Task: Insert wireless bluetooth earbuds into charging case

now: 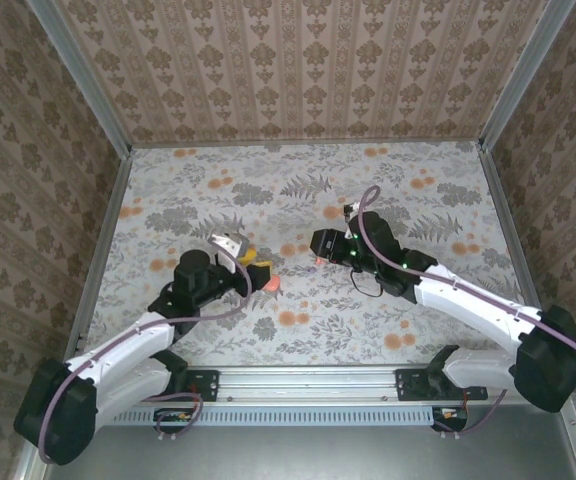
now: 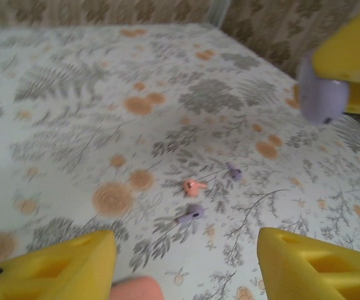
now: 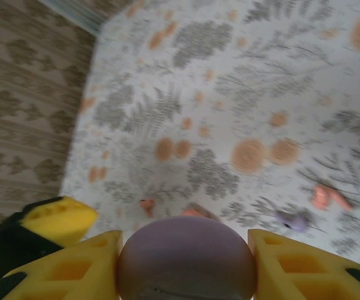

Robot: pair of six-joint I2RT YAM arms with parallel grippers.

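Note:
The coral charging case (image 1: 271, 285) lies on the table just ahead of my left gripper (image 1: 256, 262). In the left wrist view its edge (image 2: 136, 290) shows low between the yellow fingers, beside the left one and well apart from the right one. My left gripper (image 2: 185, 242) stands open. One coral earbud (image 2: 194, 185) lies ahead on the cloth. The right wrist view shows it at the right (image 3: 327, 197), and a second small coral piece (image 3: 147, 205) farther left. My right gripper (image 3: 185, 240) is shut on a purple round case (image 3: 186, 259).
Two purple earbuds (image 2: 191, 214) (image 2: 234, 172) lie close to the coral one. The flowered tablecloth (image 1: 268, 190) carries orange prints much like the coral pieces. Patterned walls (image 1: 298, 70) stand at the back and both sides. My two grippers are close together mid-table.

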